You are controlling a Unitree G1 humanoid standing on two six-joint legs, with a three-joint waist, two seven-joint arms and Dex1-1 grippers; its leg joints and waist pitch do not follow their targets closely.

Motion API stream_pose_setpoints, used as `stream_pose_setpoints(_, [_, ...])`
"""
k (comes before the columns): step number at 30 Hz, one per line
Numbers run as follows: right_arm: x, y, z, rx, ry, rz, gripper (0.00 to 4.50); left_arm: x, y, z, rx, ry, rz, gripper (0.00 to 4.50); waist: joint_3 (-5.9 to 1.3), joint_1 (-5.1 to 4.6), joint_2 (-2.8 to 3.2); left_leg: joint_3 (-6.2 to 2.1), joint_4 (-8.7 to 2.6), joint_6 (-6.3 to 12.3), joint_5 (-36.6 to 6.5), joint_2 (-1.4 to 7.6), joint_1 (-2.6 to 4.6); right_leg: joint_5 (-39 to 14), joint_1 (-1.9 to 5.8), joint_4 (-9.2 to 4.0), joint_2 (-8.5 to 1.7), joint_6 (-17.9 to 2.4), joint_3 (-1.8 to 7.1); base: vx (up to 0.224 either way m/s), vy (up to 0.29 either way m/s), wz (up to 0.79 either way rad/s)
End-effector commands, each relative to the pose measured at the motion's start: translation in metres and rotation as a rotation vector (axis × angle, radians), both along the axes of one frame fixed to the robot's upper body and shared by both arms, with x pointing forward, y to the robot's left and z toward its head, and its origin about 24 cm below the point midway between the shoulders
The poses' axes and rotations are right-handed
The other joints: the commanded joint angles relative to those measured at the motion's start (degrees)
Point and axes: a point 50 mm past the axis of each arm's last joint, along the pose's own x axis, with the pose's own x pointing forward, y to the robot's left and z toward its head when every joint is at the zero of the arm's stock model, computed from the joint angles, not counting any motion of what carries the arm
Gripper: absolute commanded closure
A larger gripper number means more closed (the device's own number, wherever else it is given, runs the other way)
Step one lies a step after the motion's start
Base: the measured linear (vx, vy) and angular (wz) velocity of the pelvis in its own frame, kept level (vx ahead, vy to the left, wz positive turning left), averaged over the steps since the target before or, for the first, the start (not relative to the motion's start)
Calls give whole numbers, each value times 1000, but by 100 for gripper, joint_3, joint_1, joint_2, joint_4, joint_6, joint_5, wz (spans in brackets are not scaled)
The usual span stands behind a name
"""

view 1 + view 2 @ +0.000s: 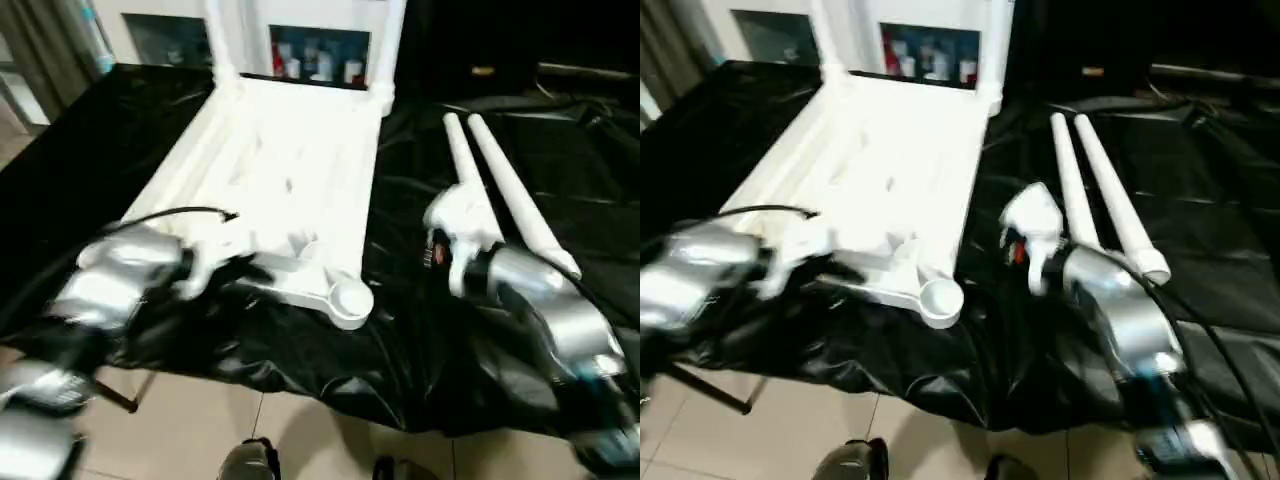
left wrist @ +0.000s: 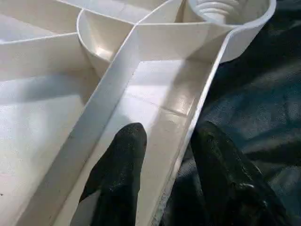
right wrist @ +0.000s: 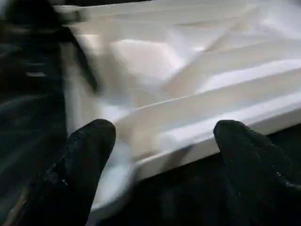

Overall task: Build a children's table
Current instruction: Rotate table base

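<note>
Two grippers sat nearest you, both smeared by motion in the head views. Your left gripper straddled the near rim of the table top: one black finger inside the rim, the other outside over the black cloth, the rim standing between them; you could not tell whether the pads touched it. Your right gripper had its fingers spread wide with nothing between them, pointed at the top's edge; its fingers were hard to make out from the head.

Next, the top lay upside down on the cloth, ribs up, a round leg socket at its near corner. The same socket, threaded inside, was cut off by the wrist picture's edge.

Two loose legs lay side by side on the cloth to the right, well apart from the top, their near ends partly hidden by your right arm.

Farthest, two fitted legs rose from the top's far corners, cut off above. A cabinet stood behind, its contents unreadable.
</note>
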Motion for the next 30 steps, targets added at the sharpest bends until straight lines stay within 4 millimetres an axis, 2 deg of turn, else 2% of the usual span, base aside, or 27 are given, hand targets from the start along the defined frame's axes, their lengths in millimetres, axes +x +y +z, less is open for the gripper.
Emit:
stream_pose_setpoints(1, [-15,2,2,-17,58,124,61,6,-3,6,16,-26,16,259,-573,18,68,-92,-361,-137,-1975,92,193,-1753,294,-409,-231,-1046,170,0,0,0])
stream_pose_setpoints(2, [-21,1,1,-37,86,169,61,6,-5,5,13,-19,14,259,-572,41,42,-93,-355,-126,-1952,104,191,-1779,302,-415,-237,-1012,177,0,0,0])
stream_pose_setpoints(3, [-22,1,1,-40,90,176,61,6,-6,5,13,-17,14,259,-559,46,77,-91,-361,-120,-2001,100,194,-1874,288,-437,-231,-999,181,0,0,0])
stream_pose_setpoints(4, [-30,-1,0,-58,124,219,61,8,-10,2,16,-13,2,259,-586,72,91,-100,-345,-130,-1991,101,202,-1902,294,-430,-242,-1001,176,0,0,0])
stream_pose_setpoints(5, [-30,-1,0,-62,124,214,61,9,-11,1,15,-13,-1,259,-575,83,52,-102,-345,-119,-1997,95,188,-1927,309,-447,-235,-986,171,0,0,0])
stream_pose_setpoints(6, [-30,-2,0,-64,124,211,61,9,-12,0,15,-12,-3,259,-573,94,73,-101,-344,-121,-2036,95,195,-2010,287,-460,-245,-985,173,0,0,0])
stream_pose_setpoints(7, [-29,-4,0,-77,120,195,61,11,-14,-2,10,-22,2,259,-583,89,58,-108,-341,-137,-2033,89,189,-2103,294,-463,-253,-973,167,0,0,0])
stream_pose_setpoints(8, [-29,-4,1,-84,115,184,61,13,-16,-3,6,-36,10,259,-588,87,109,-114,-338,-166,-2051,91,192,-2120,285,-468,-251,-965,163,0,0,0])
stream_pose_setpoints(9, [-28,-4,1,-88,112,179,61,14,-17,-3,4,-47,15,259,-582,82,90,-111,-339,-163,-2080,88,196,-2147,278,-482,-241,-953,159,0,0,0])
stream_pose_setpoints(15, [-33,-10,5,-93,124,176,61,26,-25,0,-24,-131,80,259,-602,104,96,-129,-317,-135,-2183,72,204,-2634,274,-533,-246,-753,140,0,0,0])
stream_pose_setpoints(16, [-33,-11,5,-93,125,172,61,27,-25,1,-32,-141,89,259,-610,105,65,-140,-318,-131,-2147,71,191,-2710,288,-533,-254,-703,126,0,0,0])
stream_pose_setpoints(17, [-32,-12,5,-92,122,163,61,28,-26,1,-36,-155,103,259,-603,105,84,-145,-320,-132,-2189,69,193,-2871,274,-558,-258,-657,114,0,0,0])
stream_pose_setpoints(22, [-27,-10,10,-74,93,146,61,32,-28,4,-42,-204,125,259,-604,78,88,-186,-321,-159,-2359,58,180,-3166,270,-589,-260,-486,73,0,0,0])
stream_pose_setpoints(24, [-26,-9,12,-62,81,138,61,30,-29,7,-71,-199,115,259,-599,65,107,-196,-322,-171,-2432,53,183,-3239,263,-608,-266,-483,58,0,0,0])
stream_pose_setpoints(26, [-22,-10,17,-30,43,88,61,26,-33,17,-185,-186,98,259,-596,62,136,-200,-310,-190,-2563,58,229,-3290,227,-622,-274,-558,47,0,0,0])
stream_pose_setpoints(28, [-13,-13,20,1,3,-14,61,19,-37,32,-341,-174,109,259,-598,50,124,-212,-316,-213,-2604,73,216,-3151,240,-586,-286,-713,38,0,0,0])
stream_pose_setpoints(29, [-8,-15,20,8,-12,-82,61,17,-39,39,-420,-174,138,259,-589,36,98,-205,-312,-241,-2655,80,222,-3088,222,-567,-281,-769,39,0,0,0])
stream_pose_setpoints(30, [-4,-16,19,10,-28,-135,61,15,-39,42,-463,-178,167,259,-581,23,110,-206,-311,-247,-2681,74,220,-3086,218,-555,-279,-823,34,0,0,0])
